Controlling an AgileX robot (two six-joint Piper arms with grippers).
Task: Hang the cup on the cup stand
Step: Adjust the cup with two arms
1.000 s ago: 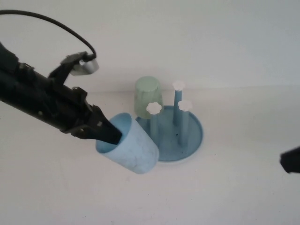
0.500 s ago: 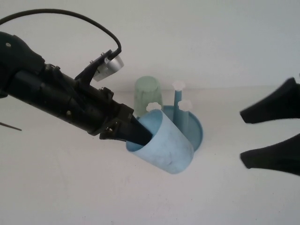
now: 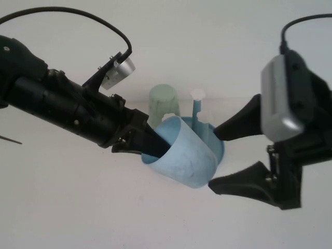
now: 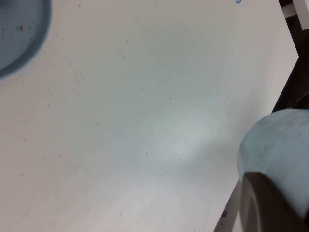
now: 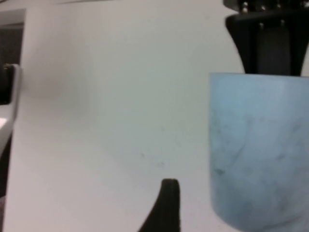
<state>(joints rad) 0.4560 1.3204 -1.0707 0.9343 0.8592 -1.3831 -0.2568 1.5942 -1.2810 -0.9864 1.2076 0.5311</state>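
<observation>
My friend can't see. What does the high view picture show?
The left gripper holds the light blue cup sideways above the cup stand. The right gripper, open, reaches toward the cup's base. A green cup sits upside down on a back peg.

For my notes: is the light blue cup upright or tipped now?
Tipped: the cup lies sideways in the air, left gripper shut on its rim; open right gripper is beside it.

A pale green cup [image 3: 164, 105] stands upside down on the cup stand, toward its far side. A light wall [image 3: 207, 41] rises behind the table's far edge.
</observation>
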